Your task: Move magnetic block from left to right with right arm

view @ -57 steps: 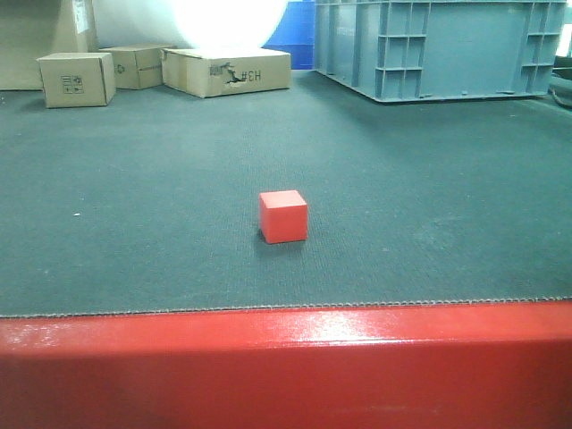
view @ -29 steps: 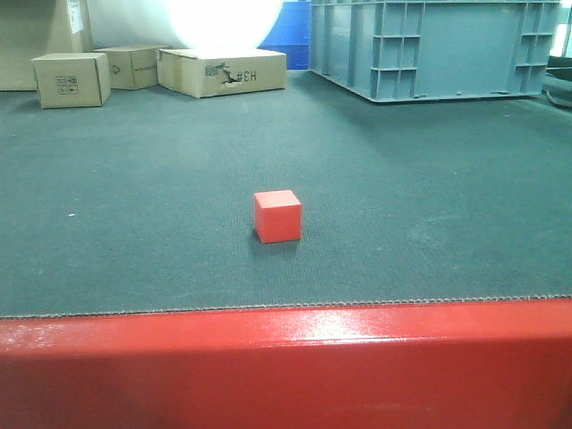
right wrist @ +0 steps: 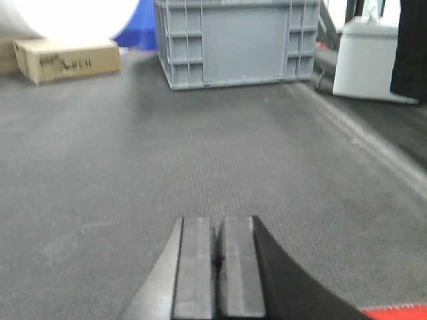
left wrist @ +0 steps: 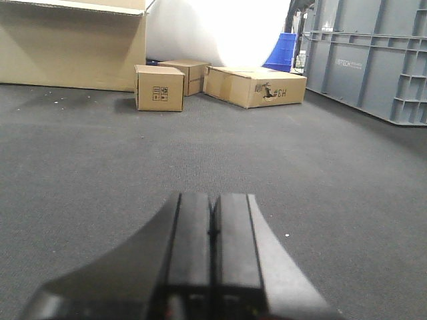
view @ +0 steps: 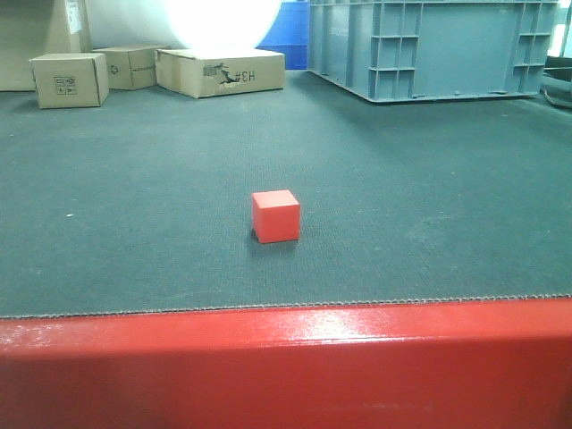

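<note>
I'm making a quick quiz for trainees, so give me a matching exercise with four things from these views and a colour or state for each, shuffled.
Things:
1. magnetic block
2. big crate
3. cardboard box with a torn hole
4. right gripper

Descriptions:
A. grey-blue
B. jaws shut, empty
C. red
D. tan

Pairs: 1-C, 2-A, 3-D, 4-B

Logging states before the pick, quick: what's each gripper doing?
Left gripper: closed, holding nothing.
Right gripper: closed, holding nothing.

Red magnetic block (view: 275, 216); dark grey carpet (view: 134, 179); tan boxes (view: 219, 71); blue-grey crate (view: 429, 49).
</note>
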You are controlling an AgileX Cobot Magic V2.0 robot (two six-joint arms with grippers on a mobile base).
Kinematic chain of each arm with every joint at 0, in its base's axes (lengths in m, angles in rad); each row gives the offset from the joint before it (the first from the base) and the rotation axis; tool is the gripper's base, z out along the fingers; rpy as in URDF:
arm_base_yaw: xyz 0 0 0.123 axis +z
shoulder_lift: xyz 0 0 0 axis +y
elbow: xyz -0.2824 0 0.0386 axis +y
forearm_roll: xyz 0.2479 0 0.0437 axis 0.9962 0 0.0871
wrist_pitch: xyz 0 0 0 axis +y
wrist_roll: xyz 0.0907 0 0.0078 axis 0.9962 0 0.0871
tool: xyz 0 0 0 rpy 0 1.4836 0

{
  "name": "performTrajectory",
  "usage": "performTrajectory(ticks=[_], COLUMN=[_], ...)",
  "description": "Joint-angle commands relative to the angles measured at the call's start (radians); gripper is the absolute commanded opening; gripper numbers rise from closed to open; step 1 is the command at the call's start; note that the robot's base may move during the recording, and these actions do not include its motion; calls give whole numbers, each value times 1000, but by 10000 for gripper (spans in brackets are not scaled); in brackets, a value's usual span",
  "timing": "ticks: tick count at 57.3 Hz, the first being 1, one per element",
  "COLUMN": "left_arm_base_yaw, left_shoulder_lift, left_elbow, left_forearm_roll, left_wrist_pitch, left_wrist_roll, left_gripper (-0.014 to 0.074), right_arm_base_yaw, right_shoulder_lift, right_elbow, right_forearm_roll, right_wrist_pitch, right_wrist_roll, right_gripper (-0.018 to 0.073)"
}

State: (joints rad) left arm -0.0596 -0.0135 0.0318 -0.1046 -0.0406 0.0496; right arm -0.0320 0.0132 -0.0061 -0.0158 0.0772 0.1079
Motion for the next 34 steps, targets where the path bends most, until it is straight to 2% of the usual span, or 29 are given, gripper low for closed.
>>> performTrajectory(ticks=[1, 9, 19, 34], left_arm_base_yaw=[-4, -4, -4, -4], left_shoulder_lift=[-9, -9, -9, -9], left_elbow=[9, 9, 9, 9], left_forearm_roll=[-5, -5, -5, -5], left_wrist_pitch=[-91, -91, -91, -91], left_wrist_roll=[2, 2, 2, 2], left_gripper=[-126, -126, -126, -126], right_arm_base_yaw=[-3, -2, -2, -2], right_shoulder_lift=[-47, -45, -46, -45], right_elbow=[-7, 40, 37, 37], right_forearm_roll=[-13, -13, -13, -13], right_wrist_pitch=[-95, -115, -39, -31], right_wrist_roll=[-8, -8, -8, -8], right_gripper=[61, 61, 61, 61])
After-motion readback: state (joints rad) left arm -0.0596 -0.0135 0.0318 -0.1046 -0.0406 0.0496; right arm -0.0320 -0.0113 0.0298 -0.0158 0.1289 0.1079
